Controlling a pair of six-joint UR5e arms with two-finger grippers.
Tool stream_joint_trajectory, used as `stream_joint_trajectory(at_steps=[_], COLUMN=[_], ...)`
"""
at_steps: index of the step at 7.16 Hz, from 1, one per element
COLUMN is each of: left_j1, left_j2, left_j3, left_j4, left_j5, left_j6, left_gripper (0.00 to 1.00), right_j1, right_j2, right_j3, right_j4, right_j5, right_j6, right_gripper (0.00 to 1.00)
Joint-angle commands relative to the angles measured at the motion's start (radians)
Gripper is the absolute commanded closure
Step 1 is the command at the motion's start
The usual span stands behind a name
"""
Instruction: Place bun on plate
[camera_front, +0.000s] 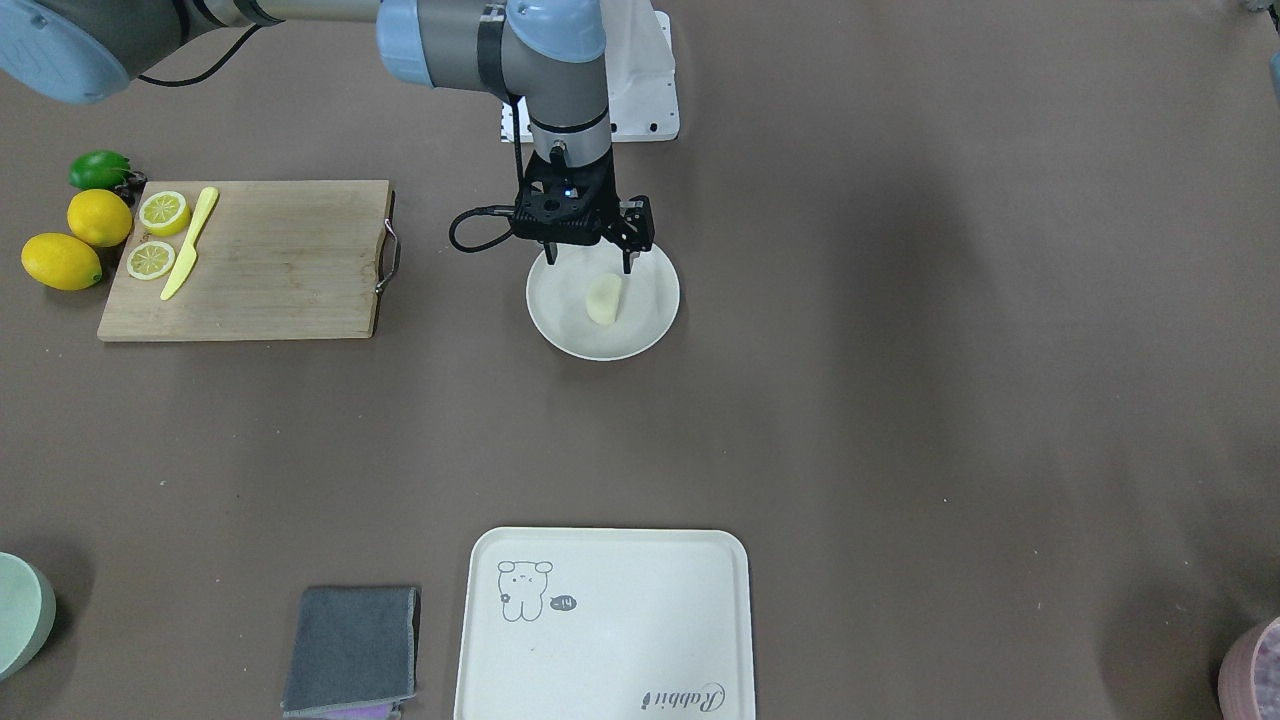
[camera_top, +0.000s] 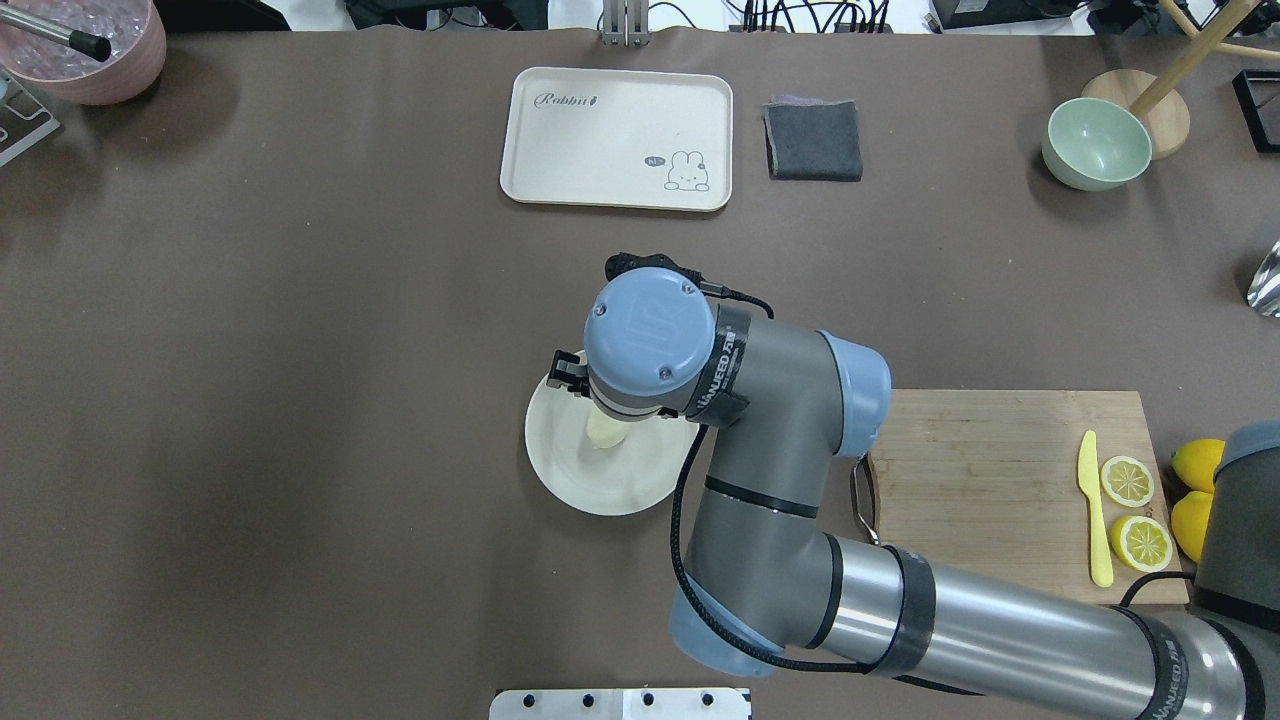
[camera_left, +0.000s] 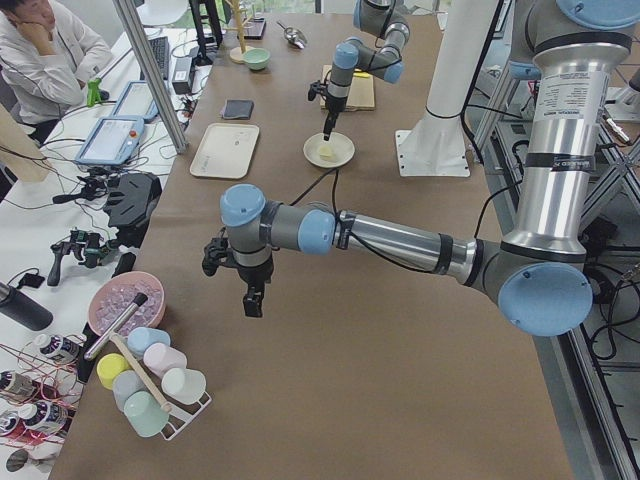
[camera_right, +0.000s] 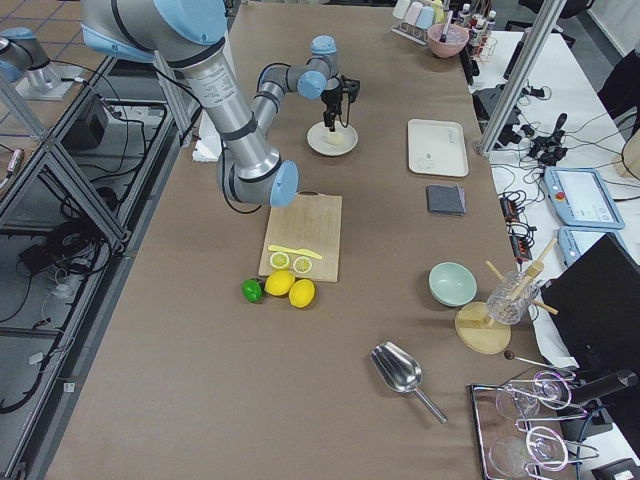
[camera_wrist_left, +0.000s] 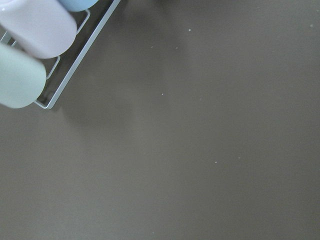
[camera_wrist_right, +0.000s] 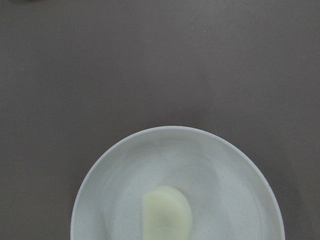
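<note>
The pale cream bun (camera_front: 604, 299) lies on the round off-white plate (camera_front: 560, 320), a little off its middle, free of any grip. My right gripper (camera_front: 589, 258) hangs some way above the plate, open, its two fingers apart and empty. The right wrist view looks straight down on the bun (camera_wrist_right: 166, 212) and the plate (camera_wrist_right: 115, 180). From overhead the wrist covers only part of the bun (camera_top: 605, 432). My left gripper (camera_left: 250, 298) shows only in the exterior left view, over bare table far from the plate; I cannot tell if it is open or shut.
A wooden cutting board (camera_front: 280, 260) holds two lemon halves (camera_front: 163, 212) and a yellow knife (camera_front: 190, 243); whole lemons (camera_front: 62, 261) and a lime (camera_front: 99, 170) lie beside it. A cream tray (camera_front: 620, 640), a grey cloth (camera_front: 352, 650), a green bowl (camera_top: 1096, 143) and a cup rack (camera_wrist_left: 30, 55) stand further off.
</note>
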Motion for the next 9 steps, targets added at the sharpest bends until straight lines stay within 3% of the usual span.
stream_joint_trajectory(at_steps=[1,3,8,9], left_j1=[-0.028,-0.042,-0.072,-0.079], left_j2=[0.047,0.091,0.093,0.087], left_j3=[0.004,0.015,0.027,0.030], left_j4=[0.045,0.068,0.068,0.077], left_j5=[-0.046,-0.051,-0.046,-0.046], left_j6=[0.120,0.301,0.297,0.221], left_gripper=[0.02,0.02,0.02,0.02], right_j1=[0.113,0.260,0.714,0.804], right_j2=[-0.037,-0.131,-0.452,-0.534], right_j3=[0.062,0.088,0.088,0.087], right_j4=[-0.045,-0.045,-0.047,-0.047], right_j5=[0.112,0.227,0.419,0.451], right_j6=[-0.104,-0.267,-0.978,-1.118], right_gripper=[0.00,0.00,0.00,0.00])
